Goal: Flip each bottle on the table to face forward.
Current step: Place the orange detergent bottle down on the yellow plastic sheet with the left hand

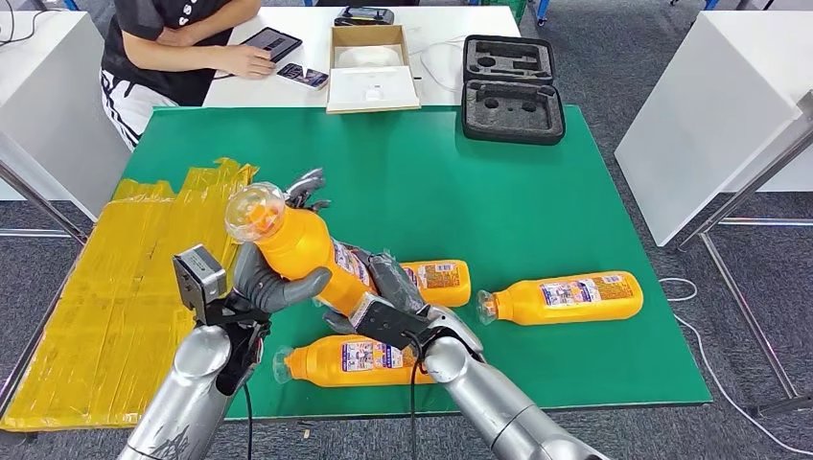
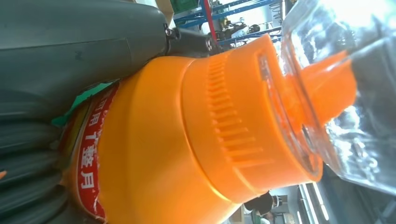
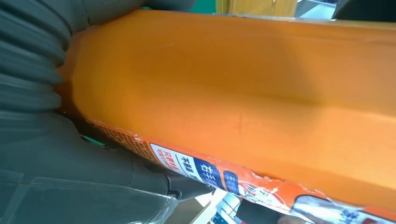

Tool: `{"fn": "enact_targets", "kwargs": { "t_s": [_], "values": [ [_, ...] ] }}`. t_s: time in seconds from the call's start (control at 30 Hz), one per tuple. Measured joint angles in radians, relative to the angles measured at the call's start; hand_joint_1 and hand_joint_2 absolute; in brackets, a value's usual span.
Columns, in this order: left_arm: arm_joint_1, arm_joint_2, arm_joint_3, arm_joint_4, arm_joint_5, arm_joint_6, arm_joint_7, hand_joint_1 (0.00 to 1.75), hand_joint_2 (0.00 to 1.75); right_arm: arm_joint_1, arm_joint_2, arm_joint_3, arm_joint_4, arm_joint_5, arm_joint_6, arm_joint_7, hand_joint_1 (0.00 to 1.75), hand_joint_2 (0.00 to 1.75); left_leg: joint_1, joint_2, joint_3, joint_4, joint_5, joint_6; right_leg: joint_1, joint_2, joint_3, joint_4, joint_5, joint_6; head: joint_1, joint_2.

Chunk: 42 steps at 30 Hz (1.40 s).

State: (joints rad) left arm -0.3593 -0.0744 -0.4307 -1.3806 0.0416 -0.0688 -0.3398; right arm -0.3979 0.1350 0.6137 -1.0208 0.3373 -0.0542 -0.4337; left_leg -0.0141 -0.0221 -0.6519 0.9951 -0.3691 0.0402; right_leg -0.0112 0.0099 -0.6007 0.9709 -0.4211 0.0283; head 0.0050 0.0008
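Both hands gripped one orange bottle (image 1: pixel 302 251) at lower centre.
Left hand (image 1: pixel 268 284) wrapped its neck; right hand (image 1: pixel 388 297) clasped its body; green table (image 1: pixel 460 192) beneath; seated person (image 1: pixel 173 48) upper left.

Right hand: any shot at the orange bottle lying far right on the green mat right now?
Probably not yet. The right hand and the left hand both grip the raised orange bottle with clear cap. The path to the far-right orange bottle looks open, so it would need to let go first.
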Motion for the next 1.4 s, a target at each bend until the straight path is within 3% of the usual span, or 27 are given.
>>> {"fn": "enact_targets", "kwargs": {
  "t_s": [0.5,0.53,0.67,1.07,1.4],
  "values": [
    [0.017,0.0,0.011,-0.011,-0.017,0.002,-0.006,1.75,1.75,0.007,-0.002,0.003,-0.002,-0.001,-0.005,-0.008,1.75,1.75,0.0,0.0,0.0,0.0,0.0,0.0,0.0,0.0,0.0,0.0,0.0,0.0,0.0,0.0],
    [0.018,0.0,0.011,-0.012,-0.018,0.002,-0.007,1.75,1.75,0.01,-0.002,0.003,-0.004,-0.001,-0.01,-0.01,1.69,1.75,0.0,0.0,0.0,0.0,0.0,0.0,0.0,0.0,0.0,0.0,0.0,0.0,0.0,0.0],
    [0.019,-0.002,0.013,-0.019,-0.02,0.007,-0.004,1.75,1.75,0.026,-0.006,-0.001,-0.032,0.004,-0.052,-0.009,0.01,1.75,0.0,0.0,0.0,0.0,0.0,0.0,0.0,0.0,-0.001,0.0,0.0,0.0,0.0,0.0],
    [0.014,-0.001,0.059,-0.034,-0.062,0.076,0.005,1.75,1.75,0.091,-0.04,-0.032,-0.208,0.024,-0.145,-0.005,0.0,1.75,0.0,0.0,-0.001,0.0,0.0,0.0,0.0,0.0,-0.001,0.0,0.0,0.0,0.0,0.0],
    [0.01,0.032,0.185,-0.081,-0.312,0.298,-0.019,1.75,1.75,0.254,-0.138,-0.186,-0.497,0.173,-0.295,0.035,0.0,1.75,0.0,0.0,-0.002,0.0,0.0,0.0,0.0,0.0,-0.002,0.0,0.0,0.0,0.0,0.0]
  ]
}}
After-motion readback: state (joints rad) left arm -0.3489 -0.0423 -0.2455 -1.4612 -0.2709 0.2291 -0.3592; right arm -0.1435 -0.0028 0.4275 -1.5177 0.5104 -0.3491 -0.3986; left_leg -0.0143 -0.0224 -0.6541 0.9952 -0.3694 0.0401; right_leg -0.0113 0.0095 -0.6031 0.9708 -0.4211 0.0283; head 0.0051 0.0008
